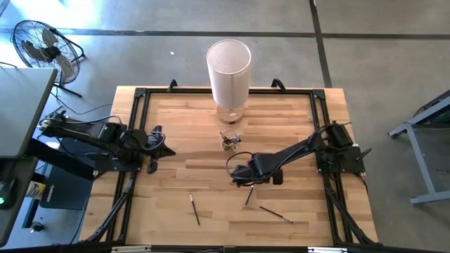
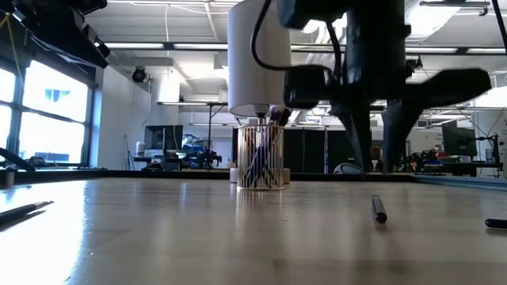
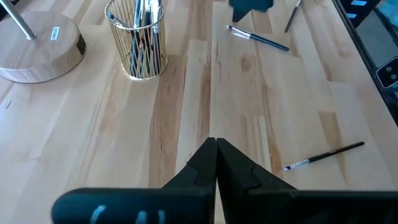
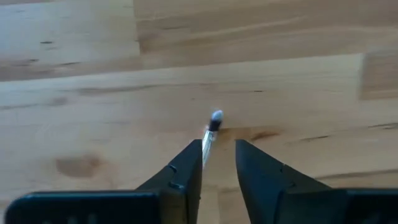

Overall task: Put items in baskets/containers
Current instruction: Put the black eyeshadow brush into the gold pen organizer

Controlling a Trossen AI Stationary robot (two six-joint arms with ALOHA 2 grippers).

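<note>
Wooden table (image 1: 211, 176): right gripper (image 4: 219, 152), fingers apart, straddles a makeup brush (image 4: 211, 127); left gripper (image 3: 216, 149) waits closed at left edge

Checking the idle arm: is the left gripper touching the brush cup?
Apart. Left wrist view shows bare wood between the left gripper and the small gold wire cup.

Concrete floor (image 1: 380, 42), fan (image 1: 42, 46), perhaps windows (image 2: 47, 119).

smooth pale wood table (image 1: 211, 176); gold wire cup (image 3: 137, 40)
</note>
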